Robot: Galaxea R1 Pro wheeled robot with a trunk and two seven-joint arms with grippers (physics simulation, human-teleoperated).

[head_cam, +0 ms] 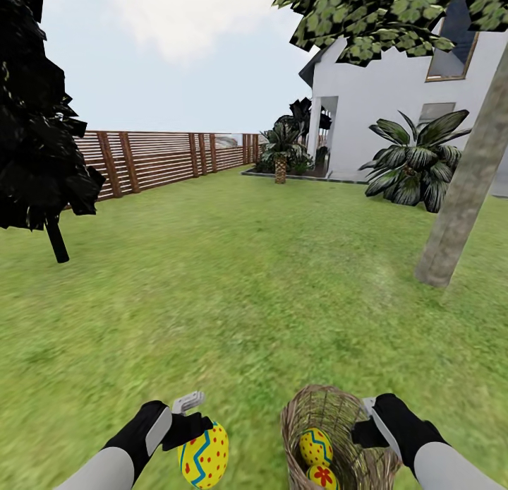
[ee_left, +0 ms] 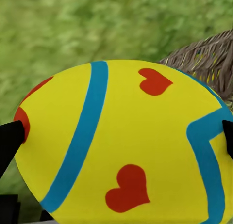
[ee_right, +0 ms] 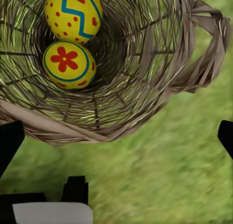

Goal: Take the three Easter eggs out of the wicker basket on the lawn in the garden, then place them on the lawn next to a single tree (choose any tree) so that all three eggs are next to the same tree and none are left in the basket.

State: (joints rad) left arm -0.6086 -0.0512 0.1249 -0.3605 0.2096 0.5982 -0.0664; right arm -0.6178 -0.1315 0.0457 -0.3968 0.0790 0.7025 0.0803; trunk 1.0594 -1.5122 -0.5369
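While one Easter egg (head_cam: pixel 204 455) sits pinched in the left gripper (head_cam: pixel 194 423), two eggs remain in the wicker basket (head_cam: pixel 331 433).

Head view: the right gripper (head_cam: pixel 367 423) is beside the basket rim; the tree (head_cam: pixel 462 193) stands ahead-right on open lawn (head_cam: pixel 247 285).
Left wrist: jaws pinch the egg's long ends.
Right wrist: jaws spread, basket just beyond, eggs (ee_right: pixel 73 16) deep inside.
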